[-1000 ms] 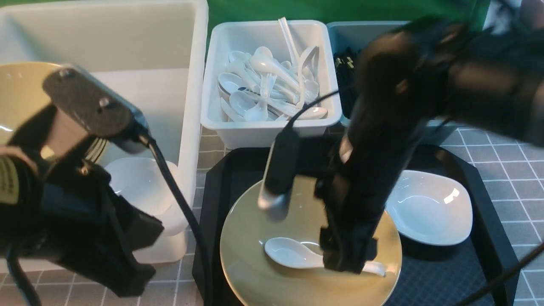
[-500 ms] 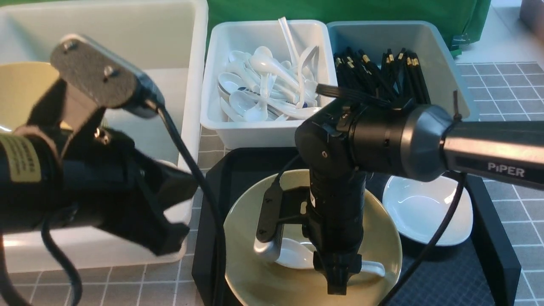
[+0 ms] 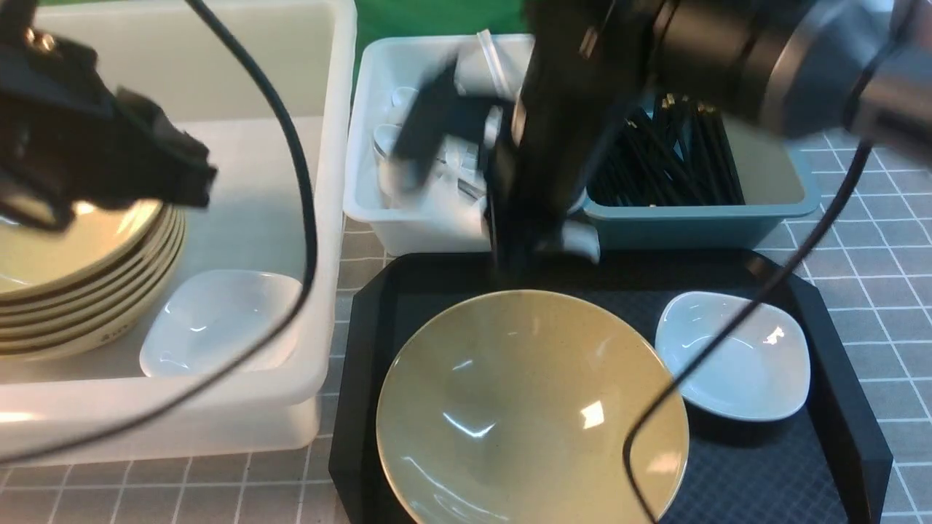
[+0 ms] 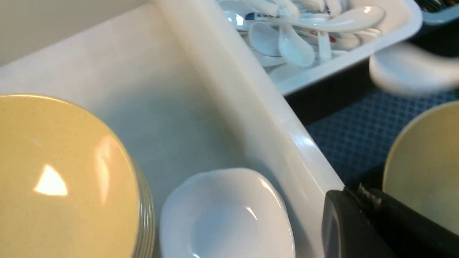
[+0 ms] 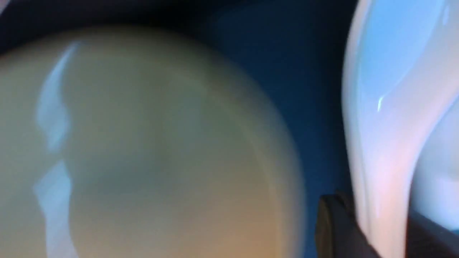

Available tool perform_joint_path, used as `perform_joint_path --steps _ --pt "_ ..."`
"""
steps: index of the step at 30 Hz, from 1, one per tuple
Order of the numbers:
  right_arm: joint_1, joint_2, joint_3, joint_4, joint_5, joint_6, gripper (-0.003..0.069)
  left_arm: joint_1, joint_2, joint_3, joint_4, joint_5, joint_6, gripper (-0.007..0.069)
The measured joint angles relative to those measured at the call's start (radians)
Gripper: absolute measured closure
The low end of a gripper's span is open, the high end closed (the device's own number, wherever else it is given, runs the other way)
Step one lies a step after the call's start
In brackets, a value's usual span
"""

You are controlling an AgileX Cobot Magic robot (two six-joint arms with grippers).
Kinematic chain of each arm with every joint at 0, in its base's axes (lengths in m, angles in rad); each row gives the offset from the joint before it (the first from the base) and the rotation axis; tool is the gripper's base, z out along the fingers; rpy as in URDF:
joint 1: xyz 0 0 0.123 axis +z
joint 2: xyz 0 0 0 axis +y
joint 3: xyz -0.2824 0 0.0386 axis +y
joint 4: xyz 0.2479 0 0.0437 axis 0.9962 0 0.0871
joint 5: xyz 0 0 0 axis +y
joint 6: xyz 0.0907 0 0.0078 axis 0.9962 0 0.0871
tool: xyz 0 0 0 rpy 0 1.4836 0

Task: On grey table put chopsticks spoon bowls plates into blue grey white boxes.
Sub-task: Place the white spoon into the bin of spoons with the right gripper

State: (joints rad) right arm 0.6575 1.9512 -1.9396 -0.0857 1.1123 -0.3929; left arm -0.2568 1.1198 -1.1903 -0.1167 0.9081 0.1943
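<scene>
The right gripper [image 5: 362,229] holds a white soup spoon [image 5: 383,150] between its fingers, by the narrow part. In the front view it is above the black tray [image 3: 772,466], close to the pale grey-white box [image 3: 437,231], where many spoons already lie. I judge that the step in hand is to put this spoon into that box.

To do it well, the arm should keep enough height, so that the spoon passes over the box rim and does not knock it. The glaze looks slippery, so the grip must be firm but not hard. It is better to stop above the heap, lower gently, and only then open the fingers; a drop from high could make the spoon bounce out.

The left gripper [image 4: 353,211] is closed and without load, over the large translucent white box [image 3: 320,393]. It should wait there, away from the right arm. The tan bowl [image 3: 531,407] and the small white dish [image 3: 735,356] are on the tray, and they can come after the spoon.
</scene>
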Motion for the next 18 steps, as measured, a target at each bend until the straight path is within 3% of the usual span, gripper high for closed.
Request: perform_joint_path --steps 2,7,10,14,18 --pt "-0.023 0.015 -0.04 -0.003 -0.051 0.044 0.0518 0.027 0.025 -0.01 -0.047 -0.006 0.033 0.064" --pt "-0.118 0.152 -0.172 -0.012 -0.333 0.288 0.0518 0.048 0.157 -0.052 -0.265 -0.022 0.176 0.064" --pt "-0.142 0.247 -0.213 -0.012 -0.435 0.34 0.0496 0.048 0.222 -0.07 -0.365 -0.027 0.235 0.064" --pt "-0.15 0.313 -0.24 -0.011 -0.472 0.363 0.0374 0.048 0.267 -0.091 -0.413 -0.032 0.265 0.0629" --pt "-0.159 0.328 -0.303 -0.008 -0.343 0.427 0.0134 0.048 0.299 -0.14 -0.421 -0.012 0.27 0.0571"
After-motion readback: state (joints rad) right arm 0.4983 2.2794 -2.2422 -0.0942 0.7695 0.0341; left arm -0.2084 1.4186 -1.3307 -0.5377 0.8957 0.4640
